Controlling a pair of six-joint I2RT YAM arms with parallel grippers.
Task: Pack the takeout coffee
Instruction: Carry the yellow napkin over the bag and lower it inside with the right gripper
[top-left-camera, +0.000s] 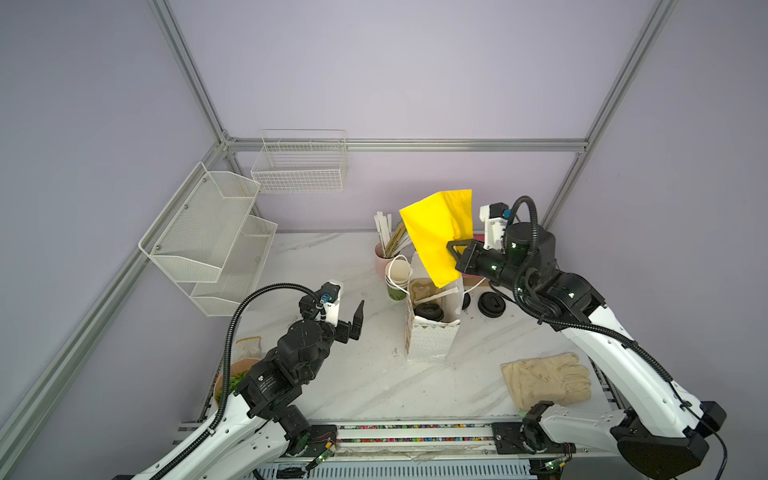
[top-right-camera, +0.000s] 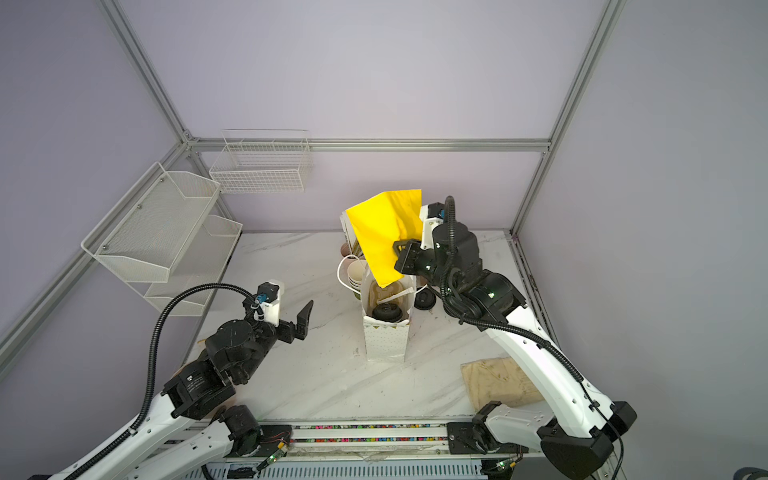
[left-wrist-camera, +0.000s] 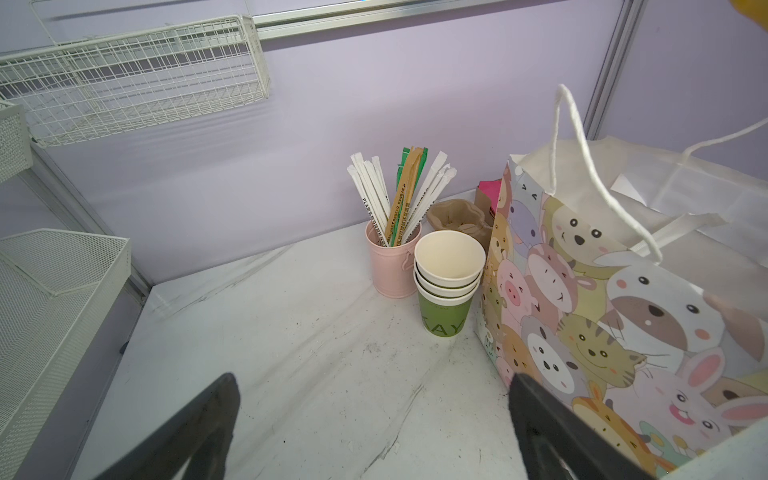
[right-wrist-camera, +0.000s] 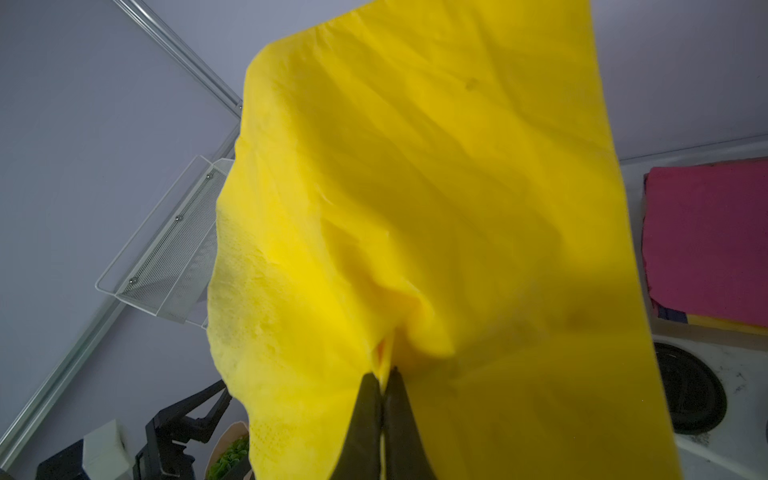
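- At the middle of the tabletop (top-left-camera: 332, 374), the paper bag (top-left-camera: 428, 340) is standing upright with its mouth gaping. The takeout coffee is already sitting inside it, so the packing is looking mostly done.
- The right arm is reaching in from the right edge, with its forearm bending over towards the bag's far side. The right gripper (top-left-camera: 451, 246) is pressing its jaws together and pinching the yellow napkin.
- The left arm is hovering left of the bag, well apart from it. The left gripper (left-wrist-camera: 370, 411) is spreading its jaws wide and carrying nothing.
- The yellow napkin (top-left-camera: 436, 232) is hanging with its lower corner over the bag's mouth. Dropping it in is probably what is remaining.
- The takeout coffee (top-left-camera: 429, 311) is resting at the near end of the bag's inside, showing its black lid.
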